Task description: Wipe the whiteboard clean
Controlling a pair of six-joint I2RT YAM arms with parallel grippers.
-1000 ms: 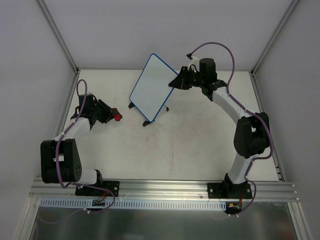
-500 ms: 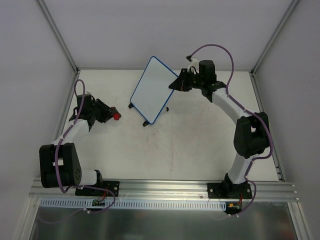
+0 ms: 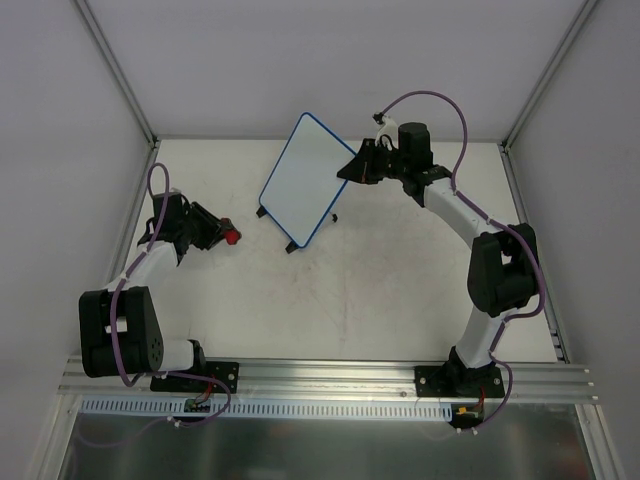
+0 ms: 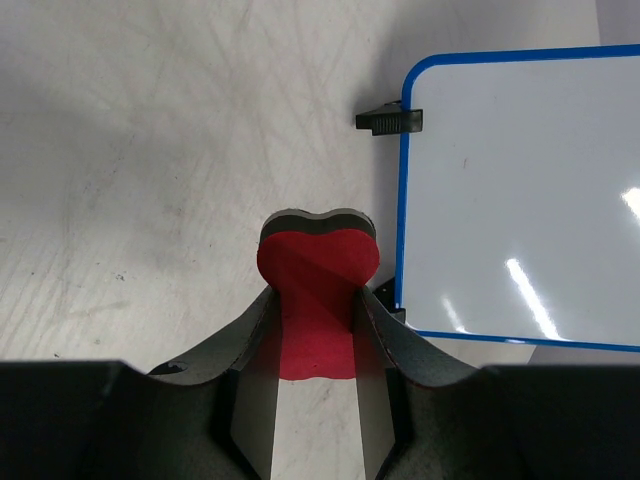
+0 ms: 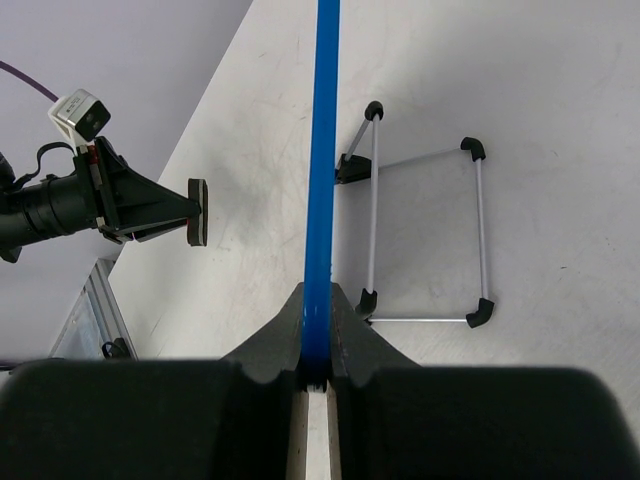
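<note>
Barely anything has moved in the last second. Left arm tucked its wrist a touch closer to the left wall, and the board looks like it's sitting the same.

Big picture: the white surface (image 3: 380,290) has the whiteboard (image 3: 305,180) at the far middle. It's propped up tilted on its wire stand, with the writing face turned toward the left arm, and its long axis runs from far-right to near-left.

The right end effector (image 3: 352,168) is clamped on the blue frame at the board's right edge, so I'd guess it's just steadying things. The left end effector (image 4: 316,300) is closed around the waist of the red eraser (image 4: 318,250), pad end pointing forward.

What matters for the next move is that the board sits ahead and to the right of that eraser, near but not touching. So the left arm is the one to swing right onto the face.

Can't spot real scribbles, only glare and a tiny speck.
</note>
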